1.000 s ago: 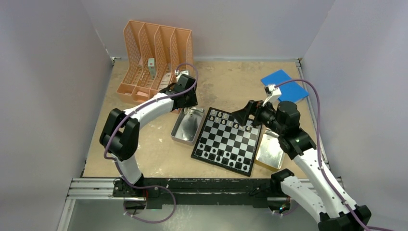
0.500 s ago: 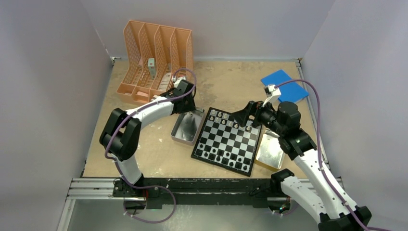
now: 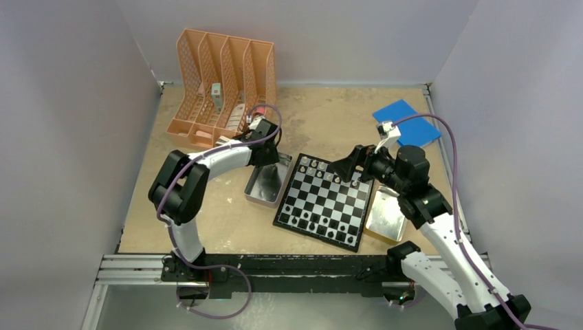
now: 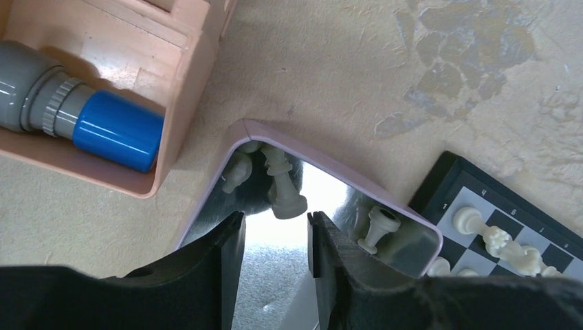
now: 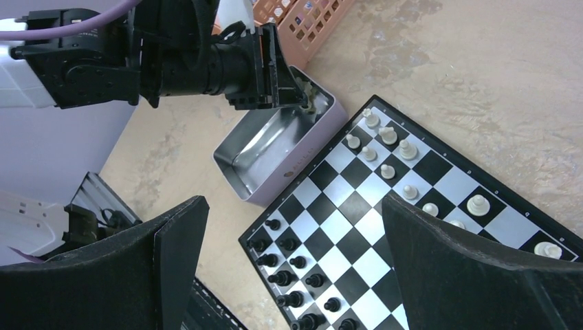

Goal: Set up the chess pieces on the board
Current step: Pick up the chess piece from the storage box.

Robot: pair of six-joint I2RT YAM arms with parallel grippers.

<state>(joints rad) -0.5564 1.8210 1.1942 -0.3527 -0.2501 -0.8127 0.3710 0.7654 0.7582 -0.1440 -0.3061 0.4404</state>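
We are looking at a mirror-bright metal tin (image 4: 309, 157), smooth glossy plastic chess pieces (image 4: 285, 199), a rough matt worktop (image 4: 344, 69) and a smooth peach plastic file rack (image 4: 165, 27).

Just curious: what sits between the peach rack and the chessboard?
A shiny metal tin holding pale chess pieces, the left pincer hovering over it; clearest in the left wrist view.

Board (image 4: 447, 176) corner only, rest beyond the left wrist view's edge

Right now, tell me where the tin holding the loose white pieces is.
Top view, left of centre: the tin lies along the left edge of the board, near the orange rack, the left fingers over its far end.
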